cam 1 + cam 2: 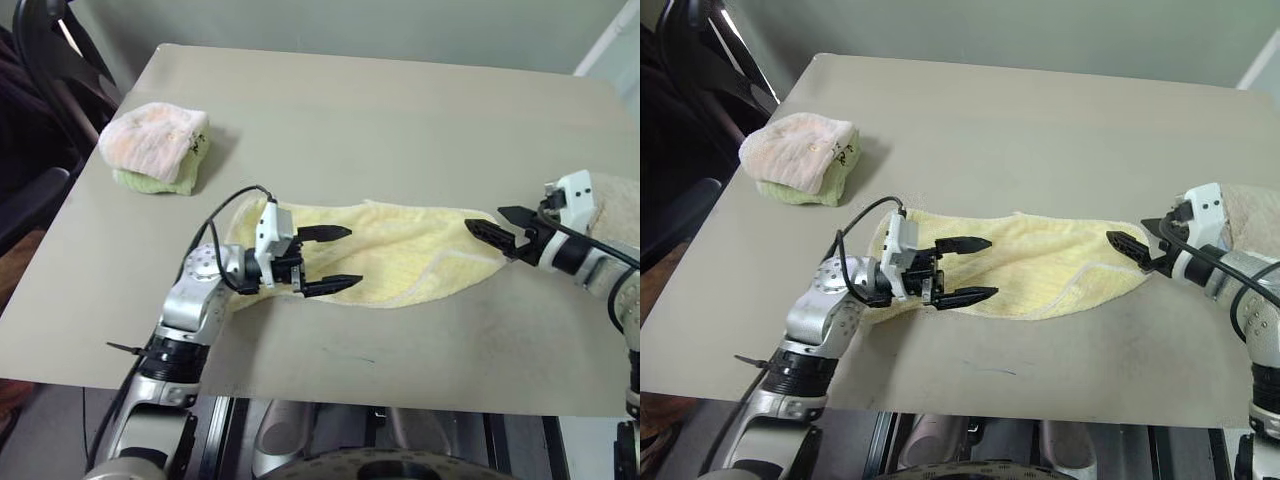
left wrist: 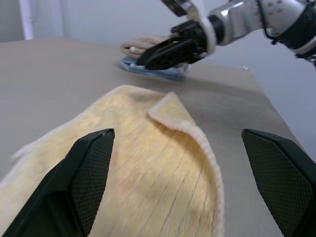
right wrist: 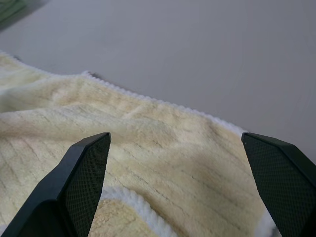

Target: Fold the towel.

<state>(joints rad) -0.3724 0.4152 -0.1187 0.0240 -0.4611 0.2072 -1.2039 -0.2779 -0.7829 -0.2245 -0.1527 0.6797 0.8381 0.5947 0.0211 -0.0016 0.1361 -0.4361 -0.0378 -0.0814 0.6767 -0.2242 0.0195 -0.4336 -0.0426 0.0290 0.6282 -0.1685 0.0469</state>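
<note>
The pale yellow towel [image 1: 400, 255] lies flat across the middle of the table, long side running left to right, with a folded-over flap with a whitish edge [image 2: 182, 126] near its right end. My left gripper [image 1: 335, 260] hovers over the towel's left part, pointing right, jaws wide open and empty. At the towel's right end my right gripper [image 1: 495, 225] points left, open, with nothing between its fingers [image 3: 74, 182]. The right gripper [image 2: 168, 49] also shows across the towel in the left wrist view.
A pink-and-white folded towel over a green one [image 1: 155, 148] sits at the table's far left. A beige folded towel on blue cloth [image 2: 148, 57] lies at the right edge behind my right arm. The beige table [image 1: 380, 110] extends beyond; a dark chair [image 1: 40, 60] stands at the left.
</note>
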